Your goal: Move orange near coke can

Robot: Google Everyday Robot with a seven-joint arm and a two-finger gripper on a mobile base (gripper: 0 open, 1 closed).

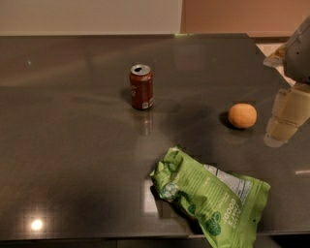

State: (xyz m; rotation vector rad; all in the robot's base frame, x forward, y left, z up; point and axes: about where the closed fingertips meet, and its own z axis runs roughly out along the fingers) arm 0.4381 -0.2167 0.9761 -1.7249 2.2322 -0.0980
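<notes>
The orange (pixel 242 116) is a small round fruit lying on the dark table (pixel 72 145), right of centre. The coke can (pixel 141 86) stands upright at the middle back, dark red with a silver top, well to the left of the orange. My gripper (pixel 286 118) comes in from the right edge of the camera view, pale and blocky, just right of the orange and apart from it. It holds nothing that I can see.
A big green snack bag (pixel 213 198) lies at the front, below the orange and hanging over the table's front edge. The table's far edge meets a pale wall (pixel 92 14). Its right back corner is cut off near the arm.
</notes>
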